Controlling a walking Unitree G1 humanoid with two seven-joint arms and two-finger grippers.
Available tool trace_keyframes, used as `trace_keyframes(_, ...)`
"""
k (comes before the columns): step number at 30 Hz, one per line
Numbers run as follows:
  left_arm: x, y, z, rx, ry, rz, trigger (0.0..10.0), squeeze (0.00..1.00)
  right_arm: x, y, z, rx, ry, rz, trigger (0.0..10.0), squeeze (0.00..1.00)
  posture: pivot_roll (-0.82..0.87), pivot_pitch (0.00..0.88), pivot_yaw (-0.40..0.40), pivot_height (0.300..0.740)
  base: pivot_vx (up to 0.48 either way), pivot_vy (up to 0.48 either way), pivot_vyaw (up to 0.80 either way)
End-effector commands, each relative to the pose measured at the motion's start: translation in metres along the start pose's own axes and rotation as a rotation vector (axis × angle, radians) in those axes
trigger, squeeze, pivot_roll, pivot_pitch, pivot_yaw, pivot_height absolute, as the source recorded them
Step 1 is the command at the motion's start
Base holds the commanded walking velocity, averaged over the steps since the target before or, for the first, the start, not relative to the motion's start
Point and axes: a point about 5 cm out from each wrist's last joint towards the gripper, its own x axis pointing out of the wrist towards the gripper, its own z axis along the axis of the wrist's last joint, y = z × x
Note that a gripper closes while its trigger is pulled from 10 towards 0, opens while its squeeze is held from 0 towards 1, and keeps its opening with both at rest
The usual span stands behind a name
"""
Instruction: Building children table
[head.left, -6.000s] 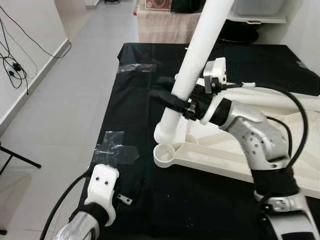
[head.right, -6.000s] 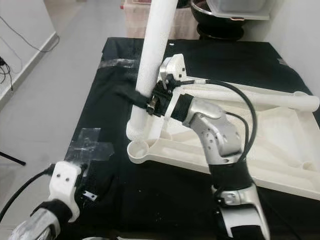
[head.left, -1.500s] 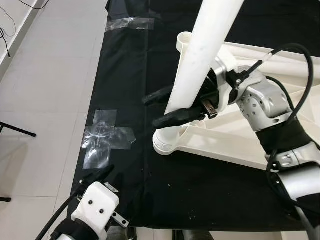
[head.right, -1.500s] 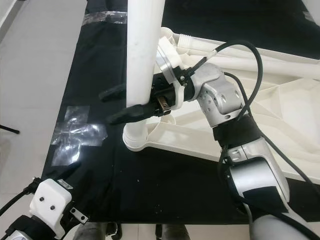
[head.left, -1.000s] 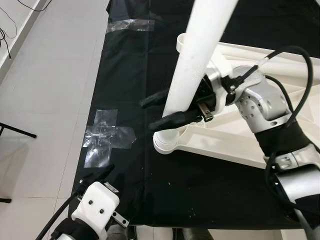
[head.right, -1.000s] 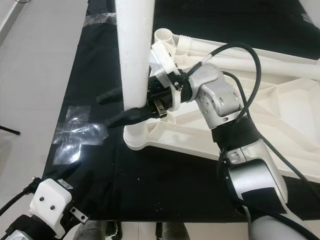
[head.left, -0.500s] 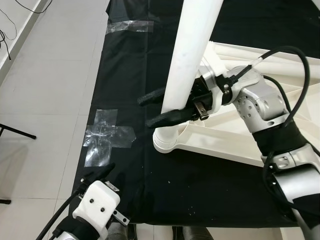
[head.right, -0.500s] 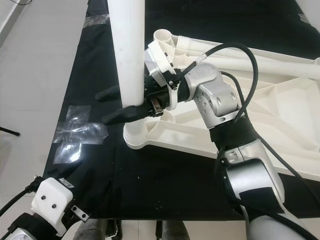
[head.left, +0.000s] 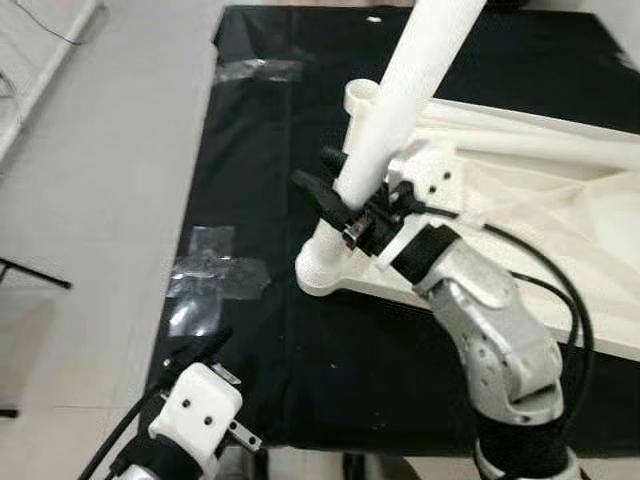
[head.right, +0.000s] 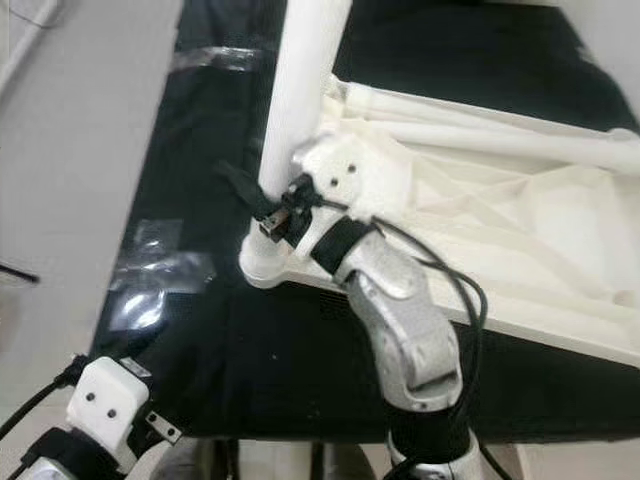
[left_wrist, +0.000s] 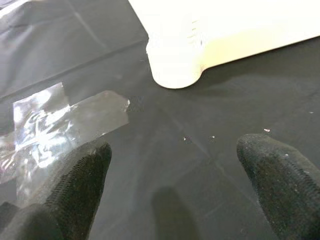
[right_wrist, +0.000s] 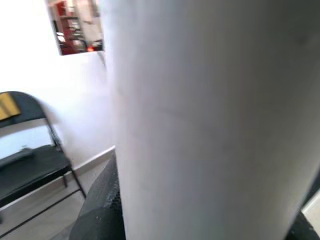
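The white leg (head.left: 400, 95) is being gripped by the right claw (head.left: 338, 190), repositioned nearer the corner socket (head.left: 322, 262); the left claw (left_wrist: 170, 195) is held open, empty.

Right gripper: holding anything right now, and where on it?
Yes. The right gripper is clamped around the white table leg, low on its shaft just above the corner socket of the upturned tabletop. The left gripper is open, holding nothing.

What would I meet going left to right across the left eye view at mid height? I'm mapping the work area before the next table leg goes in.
Grey floor → clear tape patch on the black mat → right hand around the upright white leg → upside-down white tabletop.
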Motion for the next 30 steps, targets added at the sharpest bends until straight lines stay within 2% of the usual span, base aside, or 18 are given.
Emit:
trace_keyframes(1,-0.001,-0.002,-0.006,-0.006,0.025,-0.016,10.0,0.00,-0.010,-0.024,-0.042,-0.017,0.235,-0.184,10.0,0.00,0.04,0.320,-0.045,0.740,0.000,0.000,0.00)
trace_keyframes(5,0.001,0.000,-0.007,0.001,0.023,-0.012,10.0,0.00,-0.007,-0.023,-0.041,-0.035,0.228,-0.174,10.0,0.00,0.04,0.307,-0.042,0.740,0.000,0.000,0.00)
trace_keyframes(9,0.007,-0.001,-0.011,0.010,0.015,-0.008,10.0,0.00,-0.001,-0.012,-0.032,-0.037,0.228,-0.160,10.0,0.00,0.03,0.297,-0.049,0.740,0.000,0.000,0.00)
trace_keyframes(11,0.008,-0.001,-0.011,0.010,0.014,-0.007,10.0,0.00,0.000,-0.011,-0.030,-0.052,0.221,-0.134,10.0,0.00,0.03,0.290,-0.051,0.740,0.000,0.000,0.00)
trace_keyframes(12,0.011,0.000,-0.012,0.010,0.010,-0.006,10.0,0.00,0.005,-0.007,-0.026,-0.088,0.213,-0.041,10.0,0.00,0.03,0.289,-0.053,0.740,0.000,0.000,0.00)
trace_keyframes(14,0.012,0.000,-0.012,0.010,0.009,-0.006,10.0,0.00,0.006,-0.006,-0.025,-0.097,0.213,-0.018,10.0,0.00,0.03,0.289,-0.053,0.740,0.000,0.000,0.00)
trace_keyframes(18,0.015,0.000,-0.011,0.006,-0.001,-0.011,10.0,0.00,0.012,-0.002,-0.019,-0.026,0.172,0.133,10.0,0.00,0.02,0.289,-0.058,0.740,0.000,0.000,0.00)
trace_keyframes(22,0.015,0.001,-0.012,0.006,-0.002,-0.009,10.0,0.00,0.012,-0.001,-0.018,-0.007,0.163,0.180,10.0,0.00,0.03,0.292,-0.055,0.740,0.000,0.000,0.00)
trace_keyframes(24,0.015,0.001,-0.012,0.006,-0.001,-0.008,10.0,0.00,0.012,0.001,-0.018,0.035,0.162,0.248,10.0,0.00,0.03,0.292,-0.055,0.740,0.000,0.000,0.00)
trace_keyframes(30,0.013,0.000,-0.011,0.007,-0.003,-0.010,10.0,0.00,0.012,0.001,-0.024,0.066,0.183,0.282,10.0,0.00,0.04,0.291,-0.061,0.740,0.000,0.000,0.00)
